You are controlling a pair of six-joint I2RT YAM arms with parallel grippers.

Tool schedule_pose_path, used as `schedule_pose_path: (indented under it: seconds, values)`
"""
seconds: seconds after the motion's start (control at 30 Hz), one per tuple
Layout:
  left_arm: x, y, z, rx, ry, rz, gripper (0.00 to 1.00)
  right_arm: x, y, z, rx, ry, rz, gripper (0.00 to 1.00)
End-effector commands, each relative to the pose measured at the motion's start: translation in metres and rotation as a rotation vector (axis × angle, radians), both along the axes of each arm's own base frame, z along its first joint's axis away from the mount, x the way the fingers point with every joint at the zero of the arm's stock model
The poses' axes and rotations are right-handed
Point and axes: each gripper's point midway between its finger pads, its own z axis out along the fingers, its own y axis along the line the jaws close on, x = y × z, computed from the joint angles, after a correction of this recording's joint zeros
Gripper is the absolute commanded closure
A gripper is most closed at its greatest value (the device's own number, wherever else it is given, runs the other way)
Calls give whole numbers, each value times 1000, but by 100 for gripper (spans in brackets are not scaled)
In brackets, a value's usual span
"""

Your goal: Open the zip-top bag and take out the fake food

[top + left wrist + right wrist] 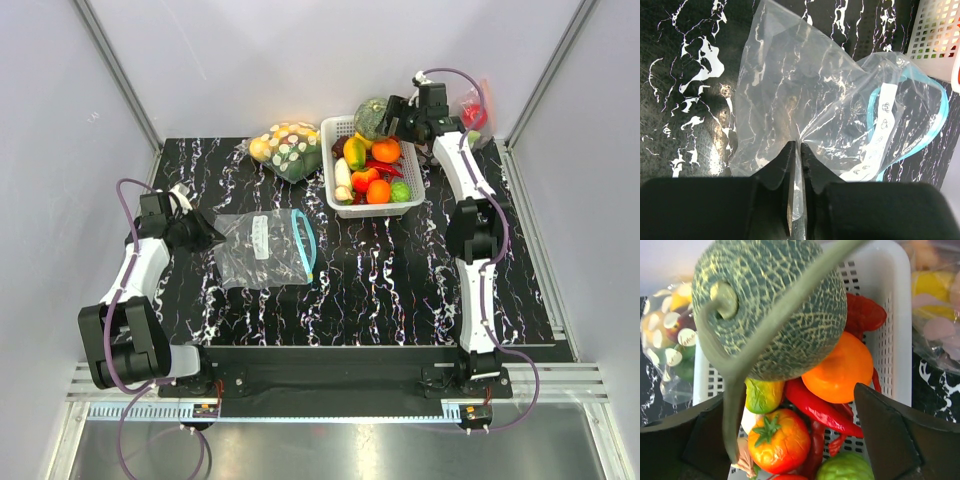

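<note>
The zip-top bag (pixel 265 248) (pixel 790 85) is held up at its left edge over the black marbled table, its teal zip strip (pixel 308 245) (pixel 935 125) bowed open and nothing visible inside. My left gripper (pixel 212 238) (pixel 799 145) is shut on the bag's closed left edge, with plastic between its jaws. My right gripper (pixel 392 120) (pixel 790 395) stands open over the white basket (pixel 328 160) (pixel 890 290). The dark green bumpy ball (pixel 370 116) (pixel 780 305) is at the basket's far rim, free of the jaws. Under it lie a round orange fruit (pixel 386 150) (pixel 840 367) and a yellow-green pepper-like piece (pixel 353 152) (pixel 762 395).
The basket also holds red chillies (pixel 820 410), an orange tomato-like piece (pixel 780 440) and a lime-green ball (pixel 400 191) (pixel 845 467). A bag of spotted items (pixel 288 148) (pixel 670 335) lies left of the basket. Another bag with pink pieces (pixel 472 105) (pixel 935 315) sits at the back right.
</note>
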Motion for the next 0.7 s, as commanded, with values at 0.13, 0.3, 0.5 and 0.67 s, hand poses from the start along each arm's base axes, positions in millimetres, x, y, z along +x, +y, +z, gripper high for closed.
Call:
schedule_pose_path:
  seconds: [0.13, 0.3, 0.5, 0.67]
  values:
    - [10, 5, 11, 20, -47, -2, 85, -20, -1, 91, 26, -170, 7, 0]
    - [10, 4, 12, 19, -51, -7, 84, -33, 1, 116, 43, -217, 28, 0]
    - [11, 3, 14, 17, -63, -16, 78, -58, 6, 146, 64, -257, 75, 0]
    - [12, 2, 15, 13, -71, -23, 74, -79, 0, 142, 45, -237, 73, 0]
